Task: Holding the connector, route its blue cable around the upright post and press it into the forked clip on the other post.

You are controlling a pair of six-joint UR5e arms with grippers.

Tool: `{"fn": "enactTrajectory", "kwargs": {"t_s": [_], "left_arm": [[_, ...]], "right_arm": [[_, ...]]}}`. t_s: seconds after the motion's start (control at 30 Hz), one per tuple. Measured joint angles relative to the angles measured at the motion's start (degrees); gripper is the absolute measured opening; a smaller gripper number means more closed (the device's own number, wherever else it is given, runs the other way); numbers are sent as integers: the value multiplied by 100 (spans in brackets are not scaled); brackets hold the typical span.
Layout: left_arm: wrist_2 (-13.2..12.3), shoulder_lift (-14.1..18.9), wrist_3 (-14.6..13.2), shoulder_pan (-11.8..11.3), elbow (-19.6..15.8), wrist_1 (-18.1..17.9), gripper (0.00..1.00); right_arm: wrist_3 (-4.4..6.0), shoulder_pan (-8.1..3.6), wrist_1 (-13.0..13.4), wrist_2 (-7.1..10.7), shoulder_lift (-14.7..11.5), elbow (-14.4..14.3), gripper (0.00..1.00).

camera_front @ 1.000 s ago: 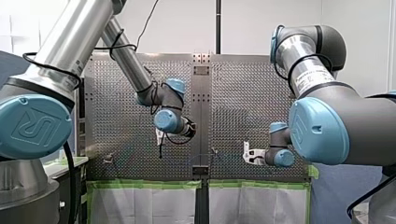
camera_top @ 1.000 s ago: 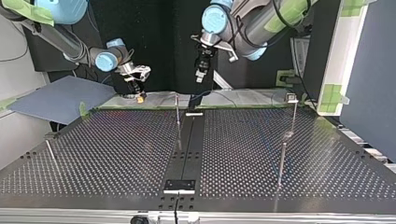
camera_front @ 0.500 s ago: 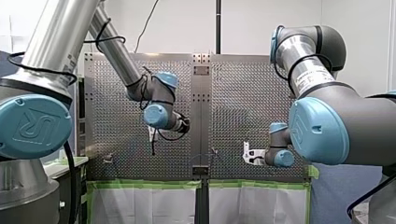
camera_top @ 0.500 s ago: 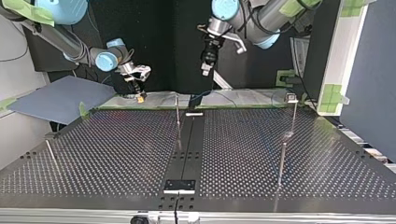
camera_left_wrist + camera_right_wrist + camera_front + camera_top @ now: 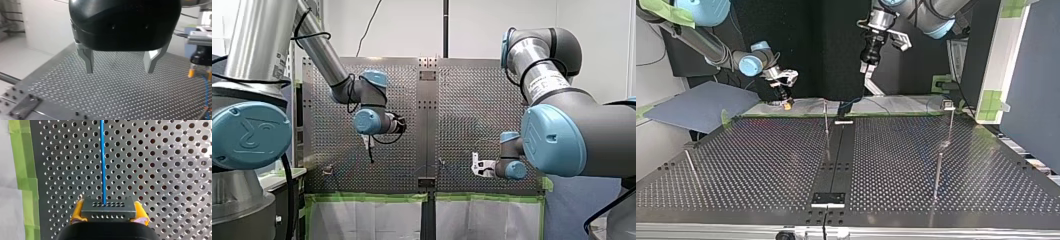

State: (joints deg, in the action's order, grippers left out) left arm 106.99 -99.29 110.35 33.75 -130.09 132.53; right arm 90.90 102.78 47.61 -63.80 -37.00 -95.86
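Yellow pads (image 5: 77,213) of my right gripper (image 5: 109,212) clenched on the dark connector (image 5: 108,208) | blue cable (image 5: 102,165) runs straight ahead: thin, limp, light, so I'd steer by the rigid connector | perforated table (image 5: 162,170) beneath, green tape (image 5: 22,170) beside | upright post (image 5: 826,120) farther off, to round | my left gripper (image 5: 118,62) spread, empty

My left hand (image 5: 867,67) high above table (image 5: 761,165)

Top view: centre post (image 5: 826,119), two posts (image 5: 938,172) at right stand upright; bare table (image 5: 761,165) between.
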Motion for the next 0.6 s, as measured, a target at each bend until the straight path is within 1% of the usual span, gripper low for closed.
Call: {"fn": "enactTrajectory", "kwargs": {"t_s": [0.23, 0.3, 0.4, 0.6], "left_arm": [[2, 333, 7, -39, -333, -333, 100], [4, 386, -7, -46, -418, -417, 100], [6, 356, -44, -53, -557, -557, 100], [-6, 142, -89, -58, -811, -811, 100]], "right_arm": [[0, 9, -4, 7, 1, 0, 0], [0, 9, -5, 7, 2, 0, 0], [0, 10, -5, 7, 3, 0, 0], [0, 13, -6, 7, 3, 0, 0]]}}
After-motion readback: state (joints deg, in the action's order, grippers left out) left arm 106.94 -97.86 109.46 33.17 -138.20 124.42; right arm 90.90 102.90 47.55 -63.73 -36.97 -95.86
